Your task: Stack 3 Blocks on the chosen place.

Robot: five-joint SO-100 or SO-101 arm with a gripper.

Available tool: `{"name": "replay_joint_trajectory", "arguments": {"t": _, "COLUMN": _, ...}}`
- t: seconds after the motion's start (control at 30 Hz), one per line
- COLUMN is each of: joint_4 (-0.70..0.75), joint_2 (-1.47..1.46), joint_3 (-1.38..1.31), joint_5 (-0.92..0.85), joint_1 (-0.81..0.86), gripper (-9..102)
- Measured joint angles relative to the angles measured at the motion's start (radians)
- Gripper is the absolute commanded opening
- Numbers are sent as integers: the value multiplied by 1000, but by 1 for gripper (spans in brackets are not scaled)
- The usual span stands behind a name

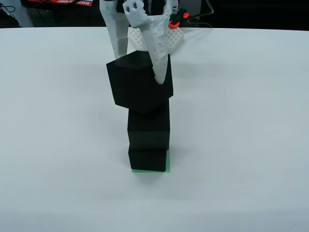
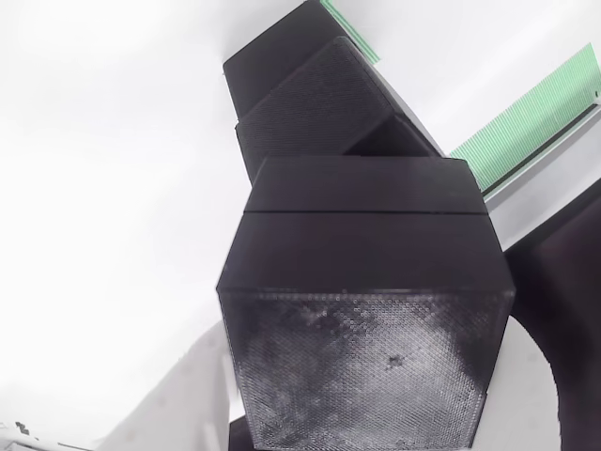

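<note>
White table (image 1: 58, 145), green striped patch (image 1: 168, 164), bottom black cube (image 1: 147, 159) on it

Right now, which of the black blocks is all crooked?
The top block, the one held in the pincer. It is tilted, one corner pointing down, while the middle block sits flat on the bottom block and the bottom block on the green square.
</note>
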Motion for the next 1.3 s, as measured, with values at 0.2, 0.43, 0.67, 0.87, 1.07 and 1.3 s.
{"name": "replay_joint_trajectory", "arguments": {"t": 0.2, "joint_4": -6, "joint_2": -12, "joint_3": 0, "joint_5": 0, "joint_1": 9, "gripper": 18}}
{"name": "replay_joint_trajectory", "arguments": {"t": 0.43, "joint_4": -18, "joint_2": -31, "joint_3": 0, "joint_5": 0, "joint_1": 9, "gripper": 20}}
{"name": "replay_joint_trajectory", "arguments": {"t": 0.67, "joint_4": -18, "joint_2": -40, "joint_3": 0, "joint_5": 0, "joint_1": 9, "gripper": 23}}
{"name": "replay_joint_trajectory", "arguments": {"t": 0.87, "joint_4": -18, "joint_2": -40, "joint_3": 0, "joint_5": 0, "joint_1": 9, "gripper": 23}}
{"name": "replay_joint_trajectory", "arguments": {"t": 1.07, "joint_4": -6, "joint_2": -40, "joint_3": -32, "joint_5": 3, "joint_1": 9, "gripper": 23}}
{"name": "replay_joint_trajectory", "arguments": {"t": 1.3, "joint_4": -2, "joint_2": -37, "joint_3": -61, "joint_5": 6, "joint_1": 9, "gripper": 23}}
